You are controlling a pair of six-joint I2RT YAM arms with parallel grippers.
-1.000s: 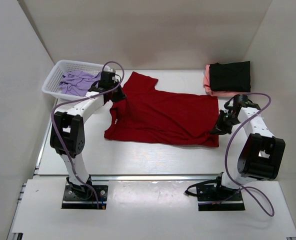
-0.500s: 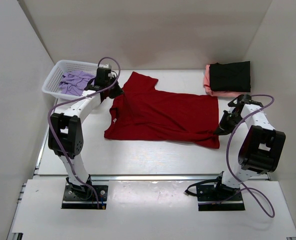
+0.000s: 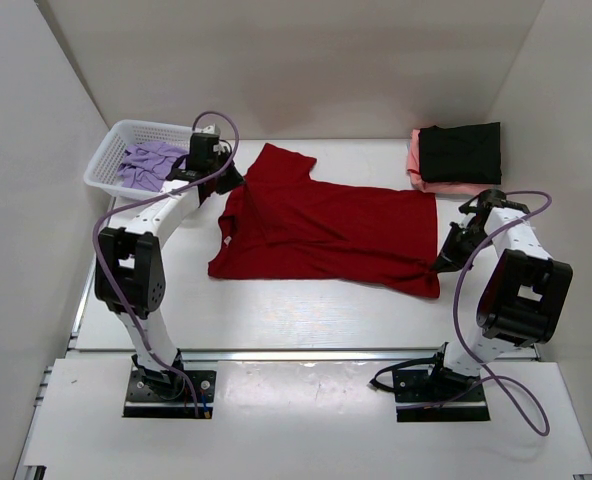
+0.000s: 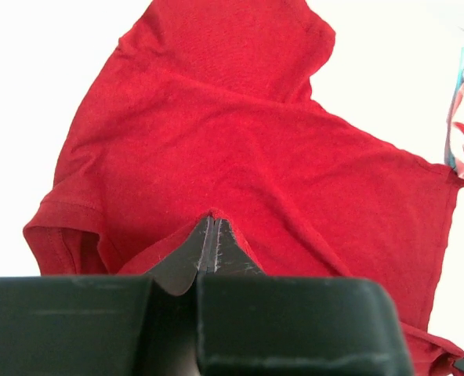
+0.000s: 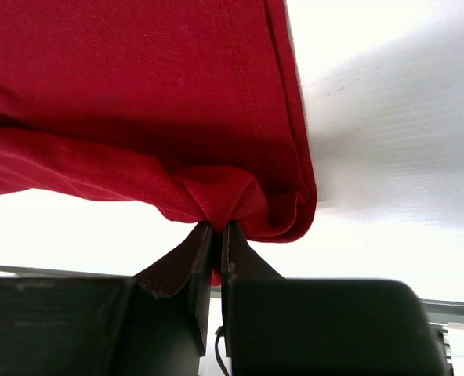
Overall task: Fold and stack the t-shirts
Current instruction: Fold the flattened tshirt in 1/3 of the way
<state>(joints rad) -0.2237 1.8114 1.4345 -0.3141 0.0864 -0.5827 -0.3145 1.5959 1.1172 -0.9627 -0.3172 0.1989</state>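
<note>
A white plastic mesh basket (image 3: 103, 163) is sitting at the far left corner of the white table (image 3: 306, 312), just beside the left wall panel (image 3: 26, 200). Plain pale panels (image 3: 306, 70) are standing along the table's back and both sides.

Bright, even light, seemingly from overhead. In both wrist views the white table (image 5: 389, 258) glares almost to blank white. A soft grey shadow falls on it up and to the right of the right gripper (image 5: 214, 227), beside the red t-shirt (image 5: 138, 78). The left gripper (image 4: 207, 223), close to its lens, looks dark and slightly soft.
</note>
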